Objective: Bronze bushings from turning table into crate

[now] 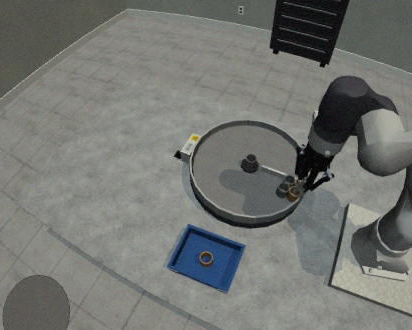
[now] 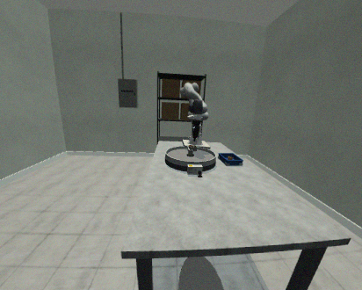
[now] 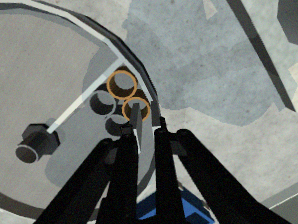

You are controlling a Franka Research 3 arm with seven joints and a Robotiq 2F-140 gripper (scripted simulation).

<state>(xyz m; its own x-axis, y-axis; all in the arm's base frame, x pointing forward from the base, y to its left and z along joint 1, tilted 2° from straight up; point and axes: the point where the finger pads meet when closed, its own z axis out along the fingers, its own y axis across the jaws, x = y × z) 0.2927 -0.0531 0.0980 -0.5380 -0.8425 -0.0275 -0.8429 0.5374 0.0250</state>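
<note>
The turning table (image 1: 213, 150) (image 2: 174, 155) (image 3: 30, 60) carries two bronze bushings at its rim: one (image 3: 108, 84) beside the bar's outer end, the other (image 1: 292, 195) (image 3: 124, 106) at my fingers. Two grey steel bushings (image 1: 282, 189) (image 3: 91, 103) stand close beside them. My gripper (image 1: 300, 187) (image 2: 195, 140) (image 3: 146, 111) is narrowly open, low over the rim. In the wrist view a thin grey tip overlaps the nearer bronze bushing's opening; whether it is inside is unclear. Another bronze bushing (image 1: 200, 259) lies in the blue crate (image 1: 227, 260) (image 2: 235, 163) (image 3: 187, 212).
A dark hex-based post (image 1: 250, 164) (image 3: 42, 139) stands near the turning table's middle. A pale bar (image 1: 275, 171) (image 3: 82, 97) reaches toward the rim by the bushings. A white box (image 1: 190, 145) (image 2: 194, 170) sits against the outer wall. The arm's base plate (image 1: 343, 265) is beside the turning table.
</note>
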